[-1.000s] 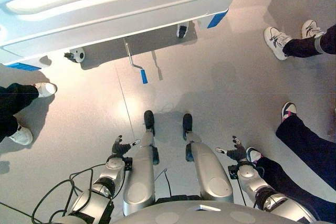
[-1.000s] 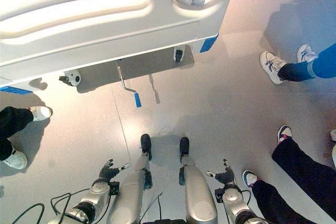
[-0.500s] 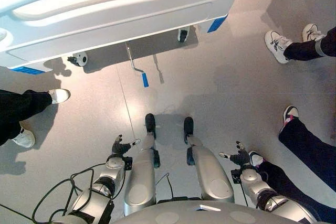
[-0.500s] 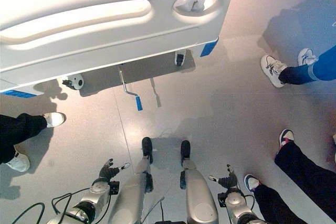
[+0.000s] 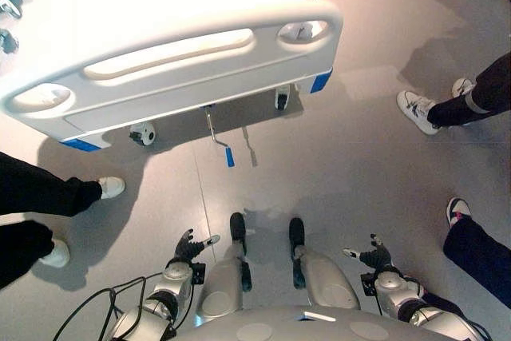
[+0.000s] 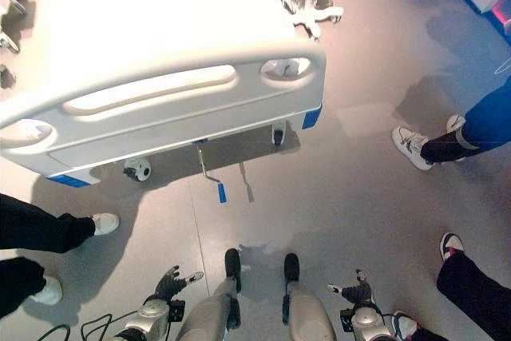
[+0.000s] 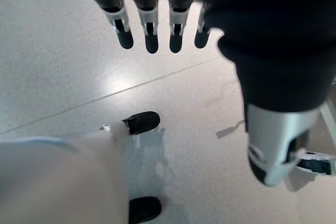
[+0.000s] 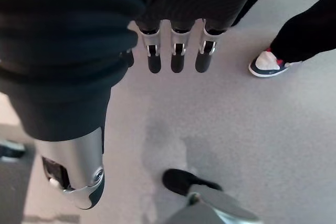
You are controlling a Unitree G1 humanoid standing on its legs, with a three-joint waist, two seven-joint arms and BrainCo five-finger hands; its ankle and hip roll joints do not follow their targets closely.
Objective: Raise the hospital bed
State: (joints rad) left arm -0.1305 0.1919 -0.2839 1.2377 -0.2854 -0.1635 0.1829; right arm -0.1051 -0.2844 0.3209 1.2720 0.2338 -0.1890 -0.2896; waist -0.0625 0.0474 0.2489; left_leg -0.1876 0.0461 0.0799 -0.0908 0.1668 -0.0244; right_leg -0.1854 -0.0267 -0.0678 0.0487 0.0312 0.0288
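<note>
Crank under the bed's foot end, well ahead of both empty hands.

The hospital bed stands across the far floor; its crank slants out from under the footboard toward the robot, blue grip nearest. The left hand looks slightly nearer than the right hand. Both hang low with fingers relaxed and straight, holding nothing. The eye views show bed and crank; the wrist views show fingers over bare floor.

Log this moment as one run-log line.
stage: approach | crank handle: untouched under bed footboard | left hand: open, empty | right hand: open, empty
</note>
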